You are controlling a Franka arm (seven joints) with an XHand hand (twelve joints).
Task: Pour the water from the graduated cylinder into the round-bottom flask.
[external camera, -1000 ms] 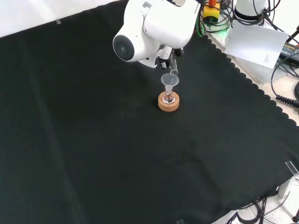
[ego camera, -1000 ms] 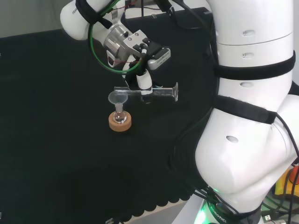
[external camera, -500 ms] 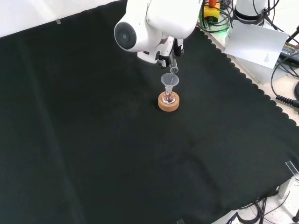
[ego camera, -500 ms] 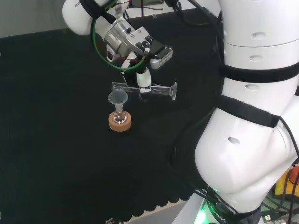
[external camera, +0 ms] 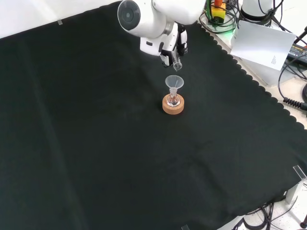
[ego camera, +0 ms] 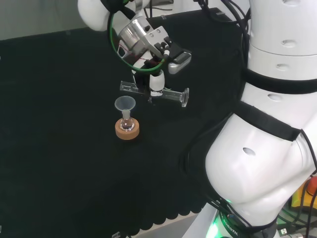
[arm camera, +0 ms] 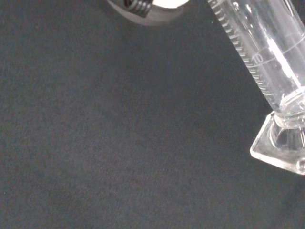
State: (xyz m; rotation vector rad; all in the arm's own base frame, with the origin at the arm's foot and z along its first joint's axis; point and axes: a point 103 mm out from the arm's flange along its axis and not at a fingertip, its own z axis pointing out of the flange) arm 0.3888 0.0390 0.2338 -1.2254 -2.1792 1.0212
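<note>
1. The hand (ego camera: 156, 82) has its fingers curled round the graduated cylinder (ego camera: 168, 95), carried nearly level above the cloth (ego camera: 59, 163); its mouth lies at about twelve o'clock of the funnel (ego camera: 125, 104) in the head view.
2. The funnel sits in the round-bottom flask (ego camera: 127, 125) on its cork ring (ego camera: 127, 131); the pour looks finished, though I cannot tell; setting the cylinder down remains.

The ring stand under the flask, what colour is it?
The ring stand is tan cork brown; the front view shows it best, against the black cloth.
</note>
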